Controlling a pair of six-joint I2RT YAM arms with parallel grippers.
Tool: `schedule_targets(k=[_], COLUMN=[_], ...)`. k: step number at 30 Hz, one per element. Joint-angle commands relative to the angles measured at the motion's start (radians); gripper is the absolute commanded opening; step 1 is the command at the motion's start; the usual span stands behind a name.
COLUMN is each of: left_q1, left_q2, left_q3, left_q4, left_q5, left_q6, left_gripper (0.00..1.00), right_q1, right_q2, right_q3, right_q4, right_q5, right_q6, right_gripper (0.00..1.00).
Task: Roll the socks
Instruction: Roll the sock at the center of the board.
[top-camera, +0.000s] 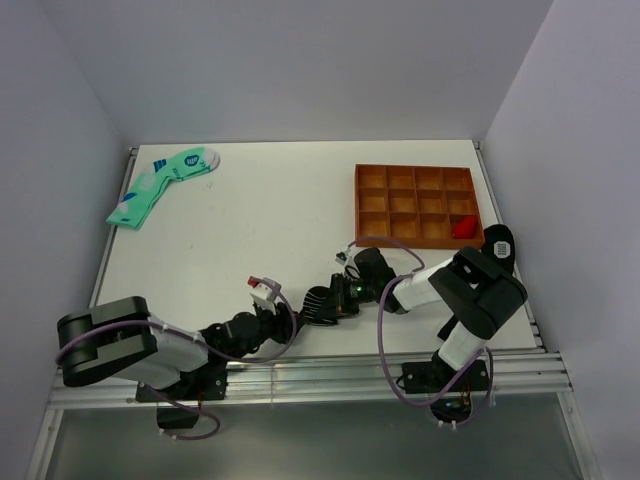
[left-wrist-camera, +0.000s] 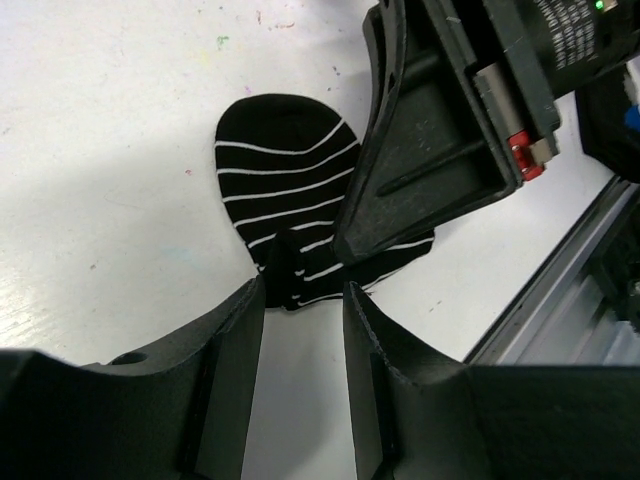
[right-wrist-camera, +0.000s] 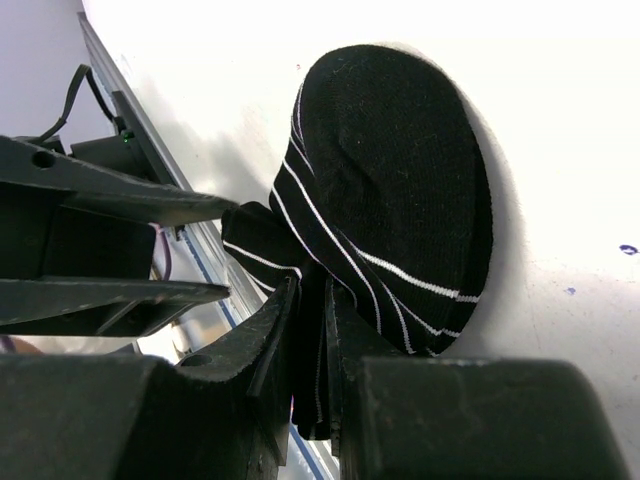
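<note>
Socks (left-wrist-camera: 275, 185) lie on table (left-wrist-camera: 100, 160) near front rail, between both arms. Right gripper (right-wrist-camera: 310, 300) clamped on bunched fold of socks. Left gripper (left-wrist-camera: 303, 292) jaws apart, bunched edge just at mouth (not pinched, by look of it). To do well: hold right pinch firm, close left on same fold, turn both toward rounded end, roll tight, no dragging toward rail.

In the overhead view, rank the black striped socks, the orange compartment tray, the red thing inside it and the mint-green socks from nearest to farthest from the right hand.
1. Black knit socks with white stripes, pinched in the right hand itself.
2. Orange compartment tray, just beyond, to the right.
3. Small red object, in the tray's near right compartment.
4. Mint-green socks, far back left.
</note>
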Motion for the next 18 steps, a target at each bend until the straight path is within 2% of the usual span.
schedule_targets(k=[1,11,18], left_q1=[-0.007,-0.007,0.003], left_q2=[0.05,0.113,0.155], left_q3=[0.027,0.074,0.081], left_q4=[0.121,0.125,0.151], left_q5=[-0.023,-0.036,-0.002], left_q6=[0.036,0.079,0.079], left_gripper=[0.42,0.44,0.42], right_q1=[-0.011,-0.011,-0.011], right_q2=[0.053,0.053,0.029], right_q3=[-0.05,-0.051,-0.054], right_q4=[-0.267,-0.266,-0.278], right_q5=[0.157,0.153,0.157], right_q6=[-0.086,-0.091,-0.095], right_gripper=[0.02,0.02,0.01])
